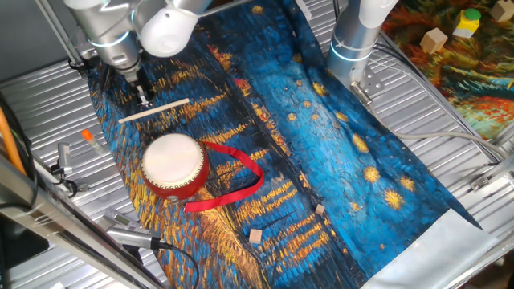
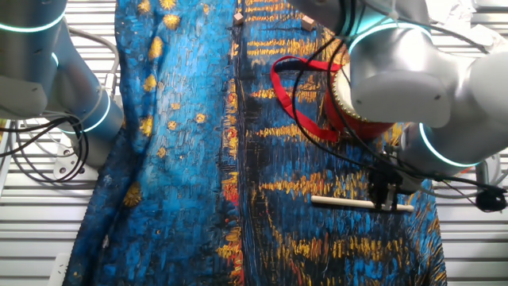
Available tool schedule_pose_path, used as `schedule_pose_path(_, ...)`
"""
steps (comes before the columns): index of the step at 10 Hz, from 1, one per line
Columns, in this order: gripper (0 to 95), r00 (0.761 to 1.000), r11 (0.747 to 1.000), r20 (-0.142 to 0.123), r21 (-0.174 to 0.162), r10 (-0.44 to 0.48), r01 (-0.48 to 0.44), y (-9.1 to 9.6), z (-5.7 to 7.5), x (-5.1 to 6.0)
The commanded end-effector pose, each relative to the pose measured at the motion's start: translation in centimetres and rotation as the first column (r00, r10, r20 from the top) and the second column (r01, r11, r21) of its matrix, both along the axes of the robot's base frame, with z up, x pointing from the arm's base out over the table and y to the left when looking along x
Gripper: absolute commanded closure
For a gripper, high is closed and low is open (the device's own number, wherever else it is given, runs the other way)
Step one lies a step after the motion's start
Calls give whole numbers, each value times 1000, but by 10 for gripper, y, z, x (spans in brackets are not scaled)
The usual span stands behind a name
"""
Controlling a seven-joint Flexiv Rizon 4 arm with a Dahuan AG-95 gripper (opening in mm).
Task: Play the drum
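Observation:
The drum (image 1: pixel 172 163) stands upright on the painted cloth, with a cream skin top and a red side. Its red ribbon strap (image 1: pixel 238 178) trails to the right. In the other fixed view the arm hides most of the drum, leaving its red side (image 2: pixel 355 123) and the ribbon (image 2: pixel 305 97) showing. A thin pale wooden stick (image 1: pixel 154 110) lies flat on the cloth behind the drum. My gripper (image 1: pixel 144 99) points down with its fingertips right at the stick, which also shows in the other fixed view (image 2: pixel 349 203), near one end. The gap between the fingers is too small and dark to judge.
A second arm's base (image 1: pixel 353 40) stands at the back right. Two small wooden blocks (image 1: pixel 255 235) lie on the cloth in front. An orange-tipped pen (image 1: pixel 90 138) lies on the metal table at the left. Blocks (image 1: pixel 435 38) sit on another cloth at the far right.

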State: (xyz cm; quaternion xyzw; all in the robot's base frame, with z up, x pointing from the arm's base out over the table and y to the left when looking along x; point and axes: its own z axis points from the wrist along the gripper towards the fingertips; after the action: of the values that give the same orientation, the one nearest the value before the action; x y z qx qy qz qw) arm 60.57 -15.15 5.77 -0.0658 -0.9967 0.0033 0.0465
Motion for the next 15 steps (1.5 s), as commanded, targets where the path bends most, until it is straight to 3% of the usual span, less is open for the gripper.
schedule_pose_path(1,950,1000,1000,-13,19,16,-16,-1,-4,2)
schedule_pose_path(2,950,1000,999,-14,31,25,-25,-6,-17,6)
schedule_pose_path(3,950,1000,999,-13,31,26,-26,-8,-20,7)
schedule_pose_path(4,950,1000,999,-11,31,24,-23,-13,-34,9)
schedule_pose_path(5,950,1000,1000,-17,21,-5,5,-17,-39,11)
schedule_pose_path(7,950,999,998,-10,27,-50,51,-15,-35,9)
schedule_pose_path(8,950,999,999,-7,8,-49,49,-14,-33,7)
schedule_pose_path(9,760,999,999,-4,6,-42,42,-14,-33,7)
schedule_pose_path(10,190,999,999,-2,1,-43,43,-15,-33,7)
schedule_pose_path(15,190,999,999,1,-11,-48,48,-18,-39,10)
